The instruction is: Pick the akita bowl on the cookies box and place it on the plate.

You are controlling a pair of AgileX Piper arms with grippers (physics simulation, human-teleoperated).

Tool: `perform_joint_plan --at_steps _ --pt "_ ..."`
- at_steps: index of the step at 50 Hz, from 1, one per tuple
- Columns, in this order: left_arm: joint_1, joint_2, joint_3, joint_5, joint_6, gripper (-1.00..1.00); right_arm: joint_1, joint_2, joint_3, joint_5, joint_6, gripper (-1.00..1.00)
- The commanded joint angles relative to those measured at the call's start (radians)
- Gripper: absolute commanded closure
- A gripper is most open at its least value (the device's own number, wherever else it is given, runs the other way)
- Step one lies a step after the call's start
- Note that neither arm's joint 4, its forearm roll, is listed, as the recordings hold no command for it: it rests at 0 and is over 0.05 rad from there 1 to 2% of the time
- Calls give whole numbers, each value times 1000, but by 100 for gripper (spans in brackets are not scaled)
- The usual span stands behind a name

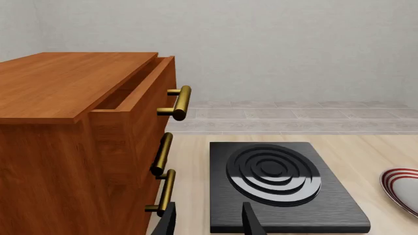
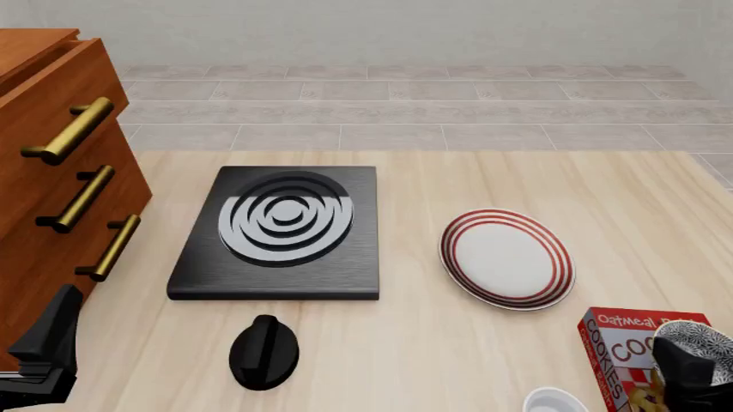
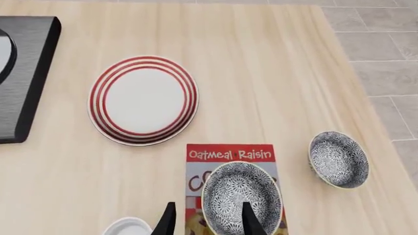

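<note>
Bowl of akita pattern (image 3: 240, 198) sat on the cookies box (image 3: 230, 155) at lower right; we saw the right gripper (image 3: 205, 219) parted above it, the plate (image 3: 143, 100) beside. Left gripper (image 1: 209, 220) was also parted.

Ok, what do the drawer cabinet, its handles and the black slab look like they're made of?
The cabinet looks like varnished reddish wood, judging by its visible grain. Its handles look like brushed brass: gold-toned with a soft sheen. The black slab looks like dark brushed metal or glass, with fine streaks and glossy rings reflecting light. Since this is a render, these are guesses.
</note>
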Motion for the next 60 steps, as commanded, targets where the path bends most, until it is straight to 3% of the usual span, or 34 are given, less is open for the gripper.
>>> perform_joint_plan --at_steps 1,60 --pt "0 0 0 0 0 -100 -4 17 28 -38 5 -100" --pt "0 0 0 0 0 -100 2 80 119 -165 21 -100"
